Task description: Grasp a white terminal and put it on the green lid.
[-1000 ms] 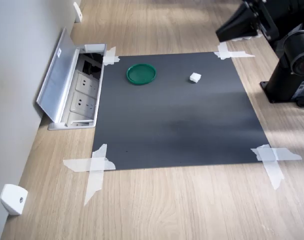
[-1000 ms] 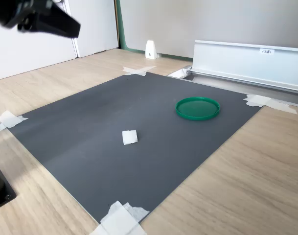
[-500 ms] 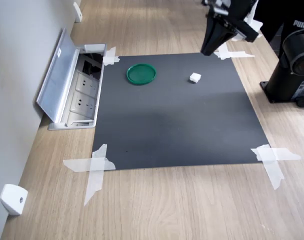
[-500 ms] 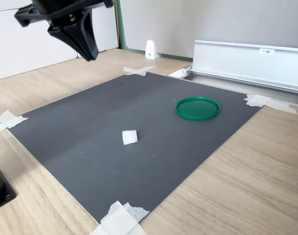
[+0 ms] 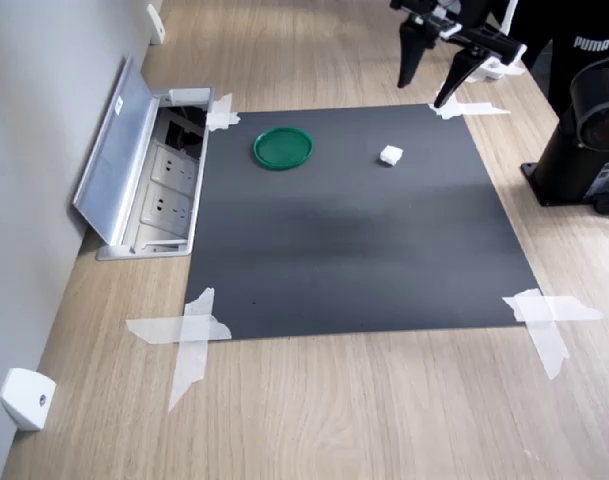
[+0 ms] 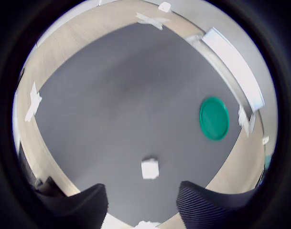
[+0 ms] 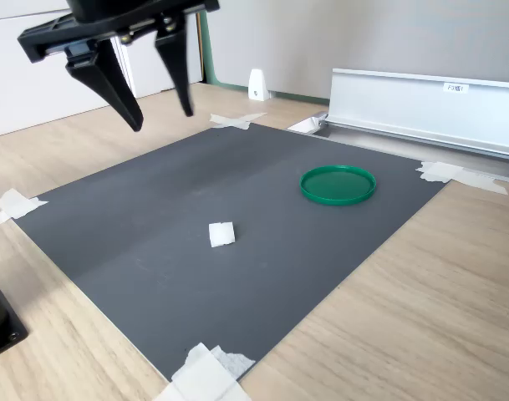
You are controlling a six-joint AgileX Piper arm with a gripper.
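The white terminal [image 5: 391, 155] [image 7: 221, 234] [image 6: 149, 169], a tiny white block, lies on the black mat [image 5: 354, 230], apart from the green lid [image 5: 283, 147] [image 7: 338, 184] [image 6: 214, 119], a flat round dark-green disc. The lid sits toward the first exterior view's left of the terminal. My gripper [image 5: 428, 94] [image 7: 161, 120] hangs high above the mat's far edge, open, with nothing between its fingers. In the wrist view the two dark fingertips [image 6: 83, 204] frame the terminal from well above it.
White tape strips [image 5: 189, 335] hold the mat's corners to the wooden table top. An open silver socket box [image 5: 149, 180] lies beside the mat near the lid. The arm's black base [image 5: 589, 130] stands at the first exterior view's right. A white wedge [image 5: 27, 398] sits by the wall.
The gripper has swung in over the mat's far edge, turned its fingers downward and opened them. The terminal and the lid have stayed put.
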